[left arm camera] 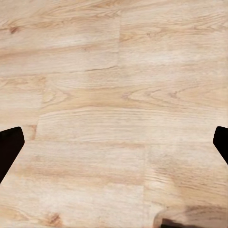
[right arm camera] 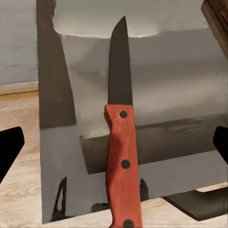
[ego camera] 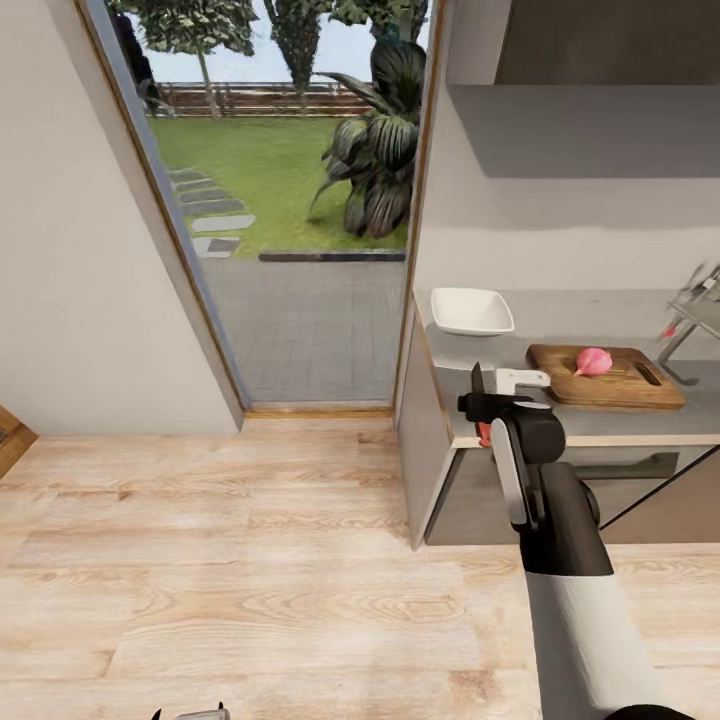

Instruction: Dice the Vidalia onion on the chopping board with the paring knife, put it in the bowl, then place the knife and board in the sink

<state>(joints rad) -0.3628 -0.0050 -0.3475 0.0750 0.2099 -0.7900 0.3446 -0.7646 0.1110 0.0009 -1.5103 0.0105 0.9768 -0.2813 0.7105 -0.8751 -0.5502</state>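
Right gripper (ego camera: 487,405) is raised at the near left corner of the countertop (ego camera: 560,325), open above the paring knife (right arm camera: 121,142) with its red handle; in the right wrist view the handle runs up the middle between the two dark finger tips at the frame edges and the dark blade points away over the grey top. So the fingers are not yet closed on the handle, blade tip up in the head view, the knife still lying on the counter. The Vidalia onion (ego camera: 593,361), rendered pinkish, already sits whole on the chopping board (ego camera: 610,382), so it looks out of the sink and ready for dicing; judging by that, the step in hand is reaching to grasp the knife. The onion is to the right of the knife and farther back on the counter, apart from the blade, not touching. Board lies lengthwise along the front edge with its handle slot at the right end. White bowl (ego camera: 470,310) stands behind the gripper near the counter's left end, empty as far as visible, placed close to the board for the transfer. Tap (ego camera: 690,320) with red-tipped lever is at the far right edge; sink basin itself can't be made out. Left gripper (left arm camera: 114,142) hangs over the wood floor (left arm camera: 114,71), its fingers wide apart, nothing in them.
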